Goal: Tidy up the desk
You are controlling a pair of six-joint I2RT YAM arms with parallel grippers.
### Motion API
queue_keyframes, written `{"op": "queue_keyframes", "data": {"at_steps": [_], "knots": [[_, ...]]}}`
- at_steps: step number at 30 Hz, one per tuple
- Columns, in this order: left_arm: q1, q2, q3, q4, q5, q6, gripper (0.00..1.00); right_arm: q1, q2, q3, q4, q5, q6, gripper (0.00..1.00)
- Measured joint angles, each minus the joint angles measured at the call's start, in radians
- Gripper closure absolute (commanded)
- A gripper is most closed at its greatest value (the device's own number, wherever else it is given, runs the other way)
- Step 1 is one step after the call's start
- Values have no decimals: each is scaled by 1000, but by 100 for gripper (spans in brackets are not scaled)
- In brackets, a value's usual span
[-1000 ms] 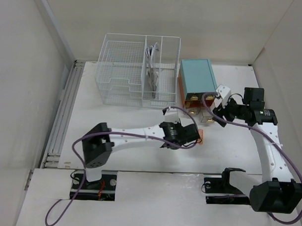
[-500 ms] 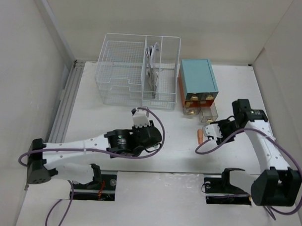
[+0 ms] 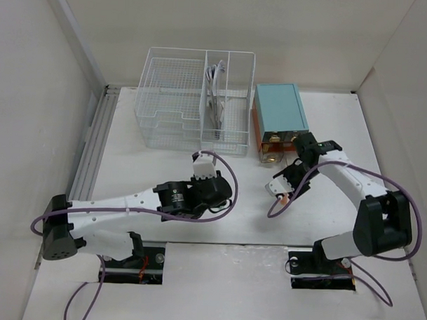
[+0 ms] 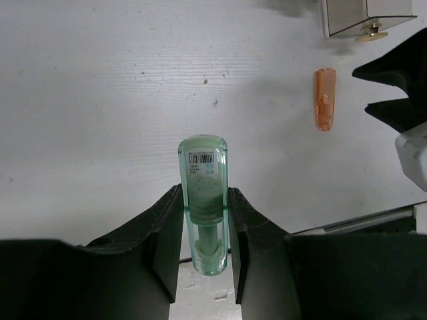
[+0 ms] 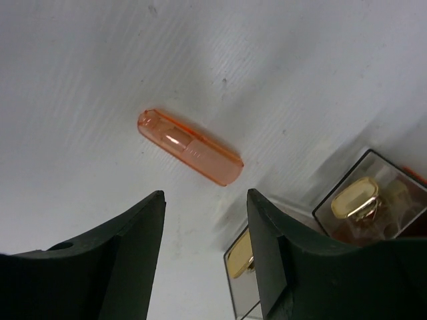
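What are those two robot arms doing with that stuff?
They are tidying a desk. The left gripper is shut on a clear green tube with a barcode label, holding it over the desk. The right gripper is open over a small orange piece lying on the desk near the teal drawer box, and has not grabbed it.

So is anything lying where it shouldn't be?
Yes. A small orange plastic piece lies loose on its side on the desk, near the teal drawer box, not put away. The right claw hangs open over it.
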Motion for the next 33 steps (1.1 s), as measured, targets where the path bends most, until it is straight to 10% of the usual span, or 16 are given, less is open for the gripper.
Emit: {"op": "queue_keyframes", "data": {"at_steps": [33], "knots": [[5, -75, -19, 3, 15, 7, 100, 77, 74, -189, 252, 163, -12, 47]]}}
